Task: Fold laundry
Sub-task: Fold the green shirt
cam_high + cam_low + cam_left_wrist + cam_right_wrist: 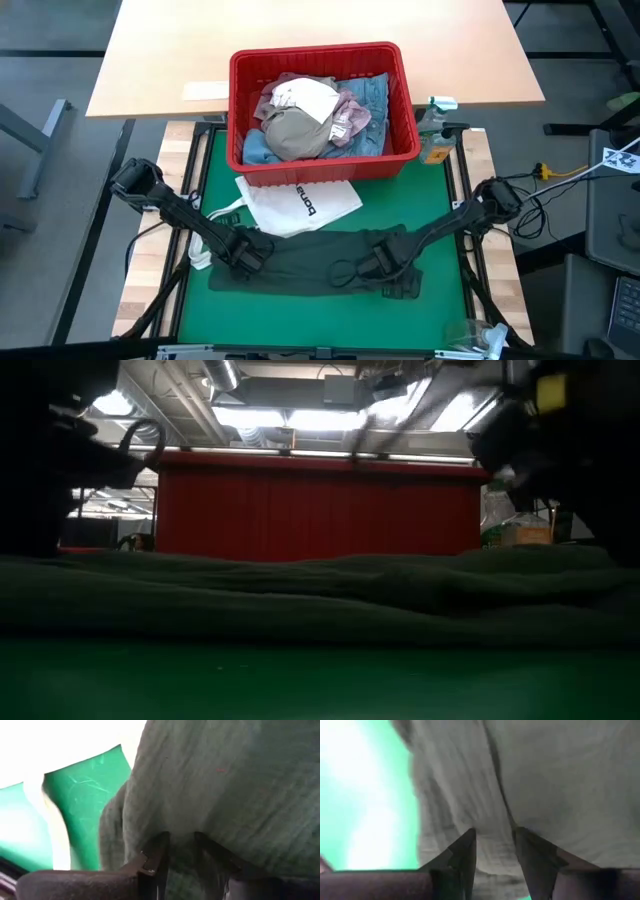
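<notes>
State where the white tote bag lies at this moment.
In the high view the white tote bag lies on the green mat, just in front of the red basket and left of centre, its near edge meeting the dark green top.

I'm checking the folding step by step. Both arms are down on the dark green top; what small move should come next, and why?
Probably move the right gripper to the top's near right edge and close it there. Only the left gripper has cloth of the dark green top between its jaws, and it lies spread flat on the green mat.
</notes>
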